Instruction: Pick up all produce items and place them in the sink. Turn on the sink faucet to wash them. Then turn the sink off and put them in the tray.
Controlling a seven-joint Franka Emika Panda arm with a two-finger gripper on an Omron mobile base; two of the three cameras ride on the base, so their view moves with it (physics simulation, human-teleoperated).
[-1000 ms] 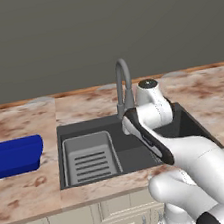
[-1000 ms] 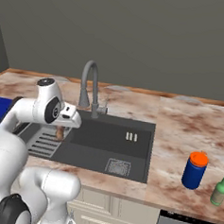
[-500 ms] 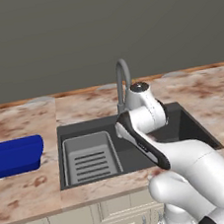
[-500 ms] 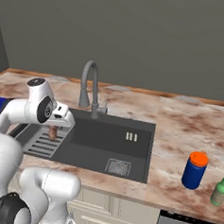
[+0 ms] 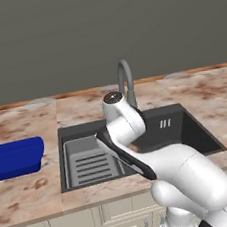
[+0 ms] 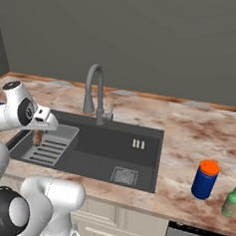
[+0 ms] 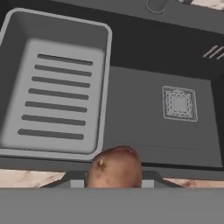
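Since a second ago my arm swung left over the dark grey recessed sink [image 5: 188, 131]. In the right view, the gripper [image 6: 37, 137] holds the small lumpy orange-brown produce piece [image 6: 37, 138] above the light grey slatted rack [image 6: 53, 148]. In the hand view, the produce [image 7: 114, 168] sits pinched by the closed jaws; in the left view, the deep blue tray [image 5: 15, 158] lies further left on the counter.

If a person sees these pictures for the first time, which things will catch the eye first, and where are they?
First comes the big white arm, bent over the dark sink in the marble counter. Its gripper hangs above the grey slatted rack at the sink's left end, shut on a small brown potato. The tall curved faucet behind the sink and the bright blue tray on the counter to its left also stand out.
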